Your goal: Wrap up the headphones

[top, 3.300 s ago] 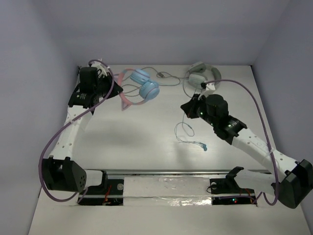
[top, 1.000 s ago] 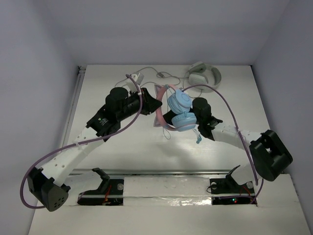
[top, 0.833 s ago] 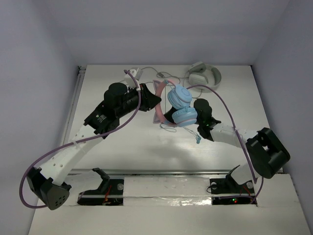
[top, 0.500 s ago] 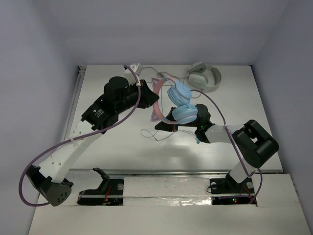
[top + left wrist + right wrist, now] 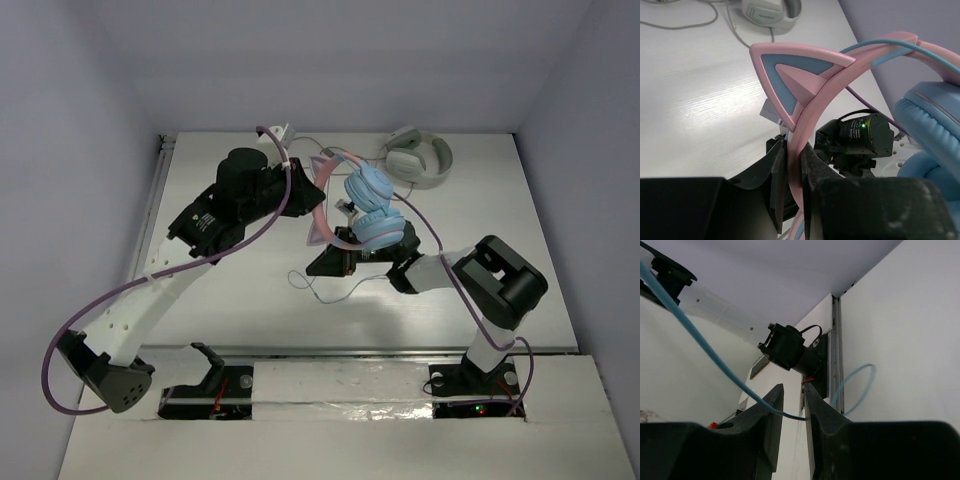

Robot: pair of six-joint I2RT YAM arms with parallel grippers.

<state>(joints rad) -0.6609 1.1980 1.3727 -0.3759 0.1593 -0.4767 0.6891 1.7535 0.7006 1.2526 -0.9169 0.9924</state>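
Observation:
The headphones (image 5: 372, 205) have light blue earcups and a pink headband with pointed ears (image 5: 795, 75). They are held up above the table's middle. My left gripper (image 5: 312, 205) is shut on the pink headband (image 5: 791, 150). An earcup (image 5: 935, 115) fills the right of the left wrist view. My right gripper (image 5: 330, 262) sits low, just in front of and below the earcups, with its jaws nearly closed on the thin light-blue cable (image 5: 715, 352). The cable runs taut into the jaws (image 5: 794, 390). A slack loop of it (image 5: 322, 290) lies on the table.
White-grey headphones (image 5: 415, 160) with a grey cable lie at the back right; they also show in the left wrist view (image 5: 770, 12). My right arm is folded tight, its elbow (image 5: 500, 285) at the right. The table's near rail (image 5: 340, 352) runs along the front.
My right gripper has swept left under the earcups, drawing the cable with it. My left gripper has lifted the headphones slightly and moved them to the right. A cable loop now trails on the table at front left.

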